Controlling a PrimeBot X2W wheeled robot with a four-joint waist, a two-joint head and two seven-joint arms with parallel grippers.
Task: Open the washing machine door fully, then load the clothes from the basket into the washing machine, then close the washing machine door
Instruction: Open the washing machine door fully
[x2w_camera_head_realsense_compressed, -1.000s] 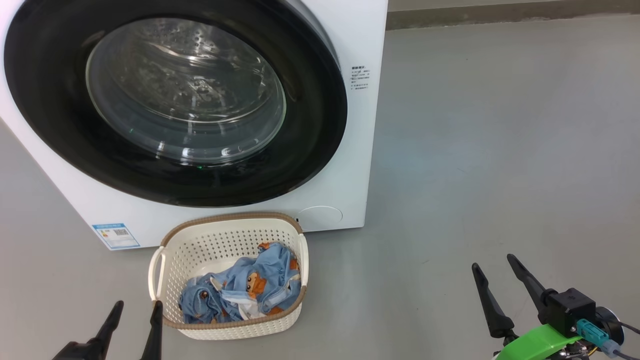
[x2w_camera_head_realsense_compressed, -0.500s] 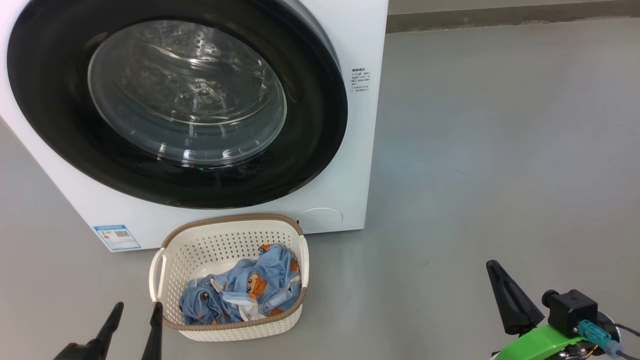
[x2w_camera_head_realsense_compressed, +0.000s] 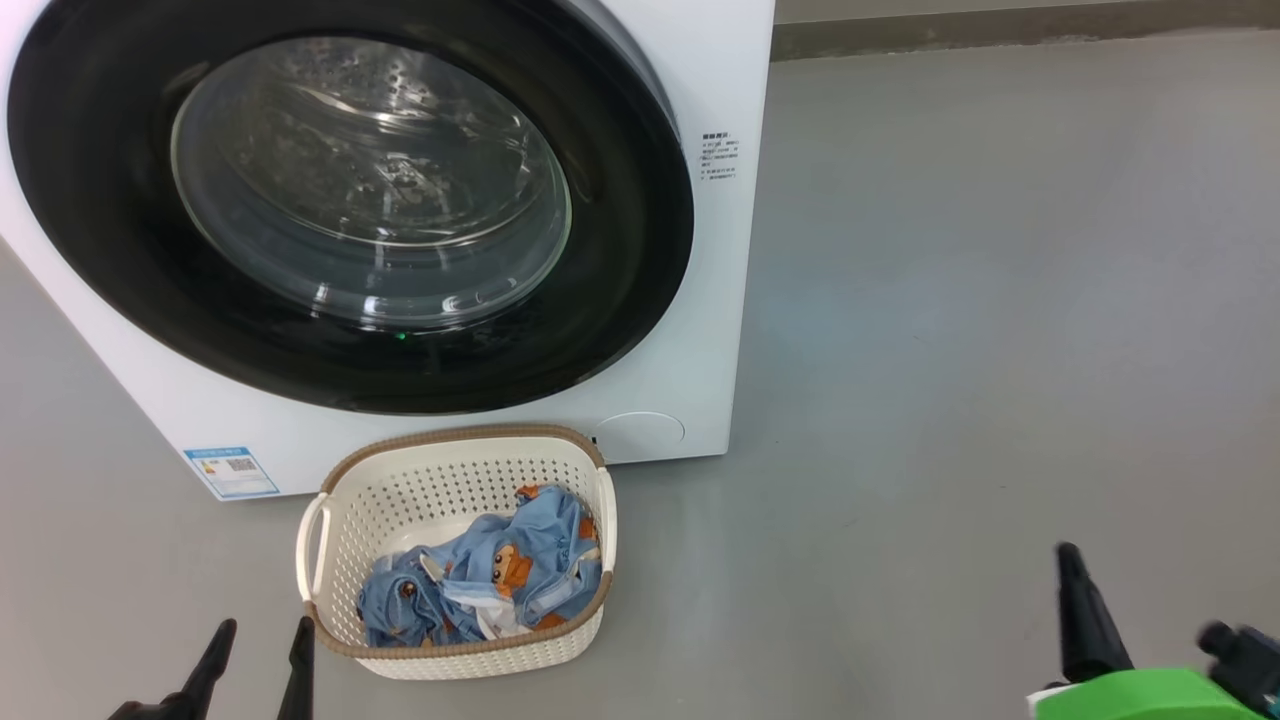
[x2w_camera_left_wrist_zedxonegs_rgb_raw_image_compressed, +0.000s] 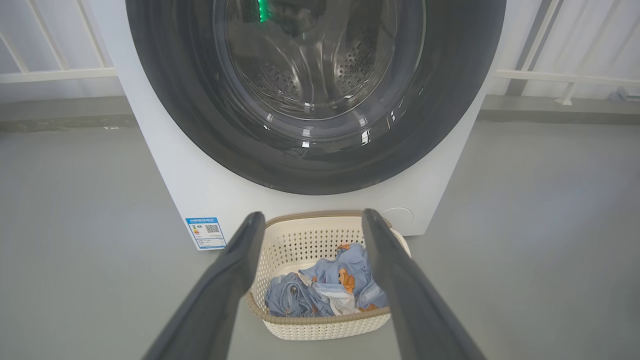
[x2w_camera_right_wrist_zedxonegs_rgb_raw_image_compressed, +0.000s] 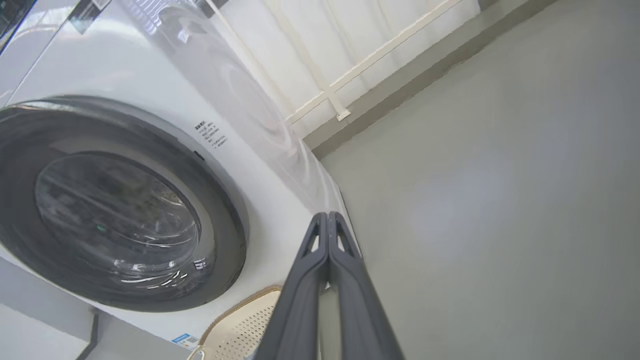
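The basket (x2w_camera_head_realsense_compressed: 460, 436) of clothes (x2w_camera_head_realsense_compressed: 480, 590) sits just before the washing machine (x2w_camera_head_realsense_compressed: 720, 300), under the closed washing machine door (x2w_camera_head_realsense_compressed: 620, 250), left pincer (x2w_camera_head_realsense_compressed: 266, 625) spread wide near the rim, right pincer (x2w_camera_head_realsense_compressed: 1070, 560) pinched together over bare floor (x2w_camera_head_realsense_compressed: 950, 350).

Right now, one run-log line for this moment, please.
round glossy black washer door closed | light blue bear-print clothes in cream perforated plastic basket | left tool open, empty | right tool shut, empty

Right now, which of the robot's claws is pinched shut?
The right claw: its two fingers press flat together. The left claw has its fingers spread wide apart, in front of the basket.
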